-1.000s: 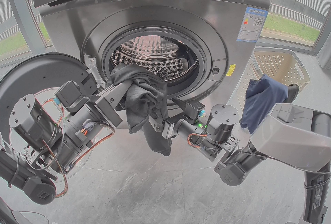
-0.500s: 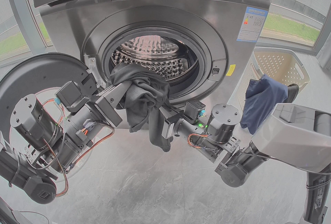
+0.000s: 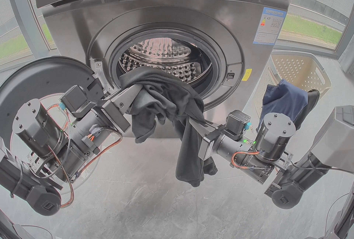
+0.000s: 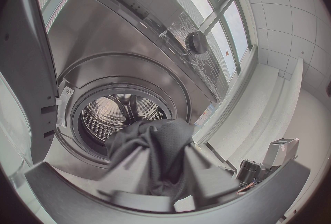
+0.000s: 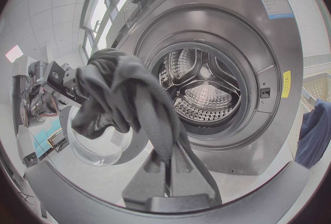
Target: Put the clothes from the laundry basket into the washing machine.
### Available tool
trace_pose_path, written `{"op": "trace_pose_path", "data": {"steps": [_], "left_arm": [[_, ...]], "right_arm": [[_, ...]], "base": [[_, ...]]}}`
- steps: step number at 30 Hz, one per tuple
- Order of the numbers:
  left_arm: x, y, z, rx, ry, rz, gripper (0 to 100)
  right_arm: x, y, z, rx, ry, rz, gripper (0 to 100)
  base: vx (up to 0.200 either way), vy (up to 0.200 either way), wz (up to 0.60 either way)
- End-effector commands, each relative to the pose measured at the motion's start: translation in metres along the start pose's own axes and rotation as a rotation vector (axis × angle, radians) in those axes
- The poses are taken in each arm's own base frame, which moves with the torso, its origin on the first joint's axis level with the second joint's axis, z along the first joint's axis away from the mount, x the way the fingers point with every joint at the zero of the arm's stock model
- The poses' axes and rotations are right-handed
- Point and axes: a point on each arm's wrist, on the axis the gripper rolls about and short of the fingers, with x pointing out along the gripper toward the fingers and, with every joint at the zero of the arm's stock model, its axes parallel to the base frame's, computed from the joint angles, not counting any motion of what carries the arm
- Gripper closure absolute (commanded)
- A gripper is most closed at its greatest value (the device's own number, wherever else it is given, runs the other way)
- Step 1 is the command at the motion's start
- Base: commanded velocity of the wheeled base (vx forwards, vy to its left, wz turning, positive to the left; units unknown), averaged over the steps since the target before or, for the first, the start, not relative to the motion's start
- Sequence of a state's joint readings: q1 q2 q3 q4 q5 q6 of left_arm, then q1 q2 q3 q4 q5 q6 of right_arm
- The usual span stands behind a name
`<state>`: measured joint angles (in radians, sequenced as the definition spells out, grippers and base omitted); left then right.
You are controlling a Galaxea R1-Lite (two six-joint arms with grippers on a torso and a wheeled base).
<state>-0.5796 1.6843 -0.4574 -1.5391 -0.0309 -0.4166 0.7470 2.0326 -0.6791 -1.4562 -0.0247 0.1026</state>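
A dark grey garment (image 3: 166, 99) hangs stretched between both grippers in front of the washing machine's open drum (image 3: 164, 57). My left gripper (image 3: 134, 93) is shut on its left part, close to the drum's lower left rim; the wrist view shows the garment (image 4: 162, 152) bunched between the fingers. My right gripper (image 3: 195, 123) is shut on the garment's other part, lower and to the right, with a long end dangling toward the floor. In the right wrist view the garment (image 5: 138, 97) rises from the shut fingers. The beige laundry basket (image 3: 304, 70) stands right of the machine with a dark blue garment (image 3: 282, 101) draped over its rim.
The machine's round door (image 3: 40, 81) stands swung open on the left, behind my left arm. Grey tiled floor (image 3: 147, 199) lies open in front of the machine. Windows run behind the machine on both sides.
My right gripper has pulled to the right and slightly up with its part of the dark grey garment, spreading the cloth out between the two grippers. The left gripper has stayed almost still.
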Motion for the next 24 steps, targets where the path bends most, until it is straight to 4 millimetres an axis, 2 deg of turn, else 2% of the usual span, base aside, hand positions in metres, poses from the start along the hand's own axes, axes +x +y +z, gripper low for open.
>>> {"op": "trace_pose_path", "data": {"steps": [1, 8, 19, 24], "left_arm": [[0.002, 0.014, 0.002, -0.012, 0.000, 0.055, 0], [0.005, 0.021, -0.009, -0.013, 0.029, 0.087, 0], [0.000, 0.022, -0.018, -0.009, 0.068, 0.095, 0], [-0.013, 0.022, -0.042, 0.028, 0.183, 0.092, 0]], "right_arm": [[-0.015, 0.006, 0.013, 0.007, -0.015, 0.016, 100], [-0.025, 0.012, 0.003, 0.009, 0.036, 0.033, 100], [-0.024, 0.013, 0.004, 0.011, 0.030, 0.038, 100], [-0.021, 0.012, 0.009, 0.013, 0.006, 0.036, 100]], "base": [[0.000, 0.000, 0.00], [0.000, 0.000, 0.00], [0.000, 0.000, 0.00], [0.000, 0.000, 0.00]]}}
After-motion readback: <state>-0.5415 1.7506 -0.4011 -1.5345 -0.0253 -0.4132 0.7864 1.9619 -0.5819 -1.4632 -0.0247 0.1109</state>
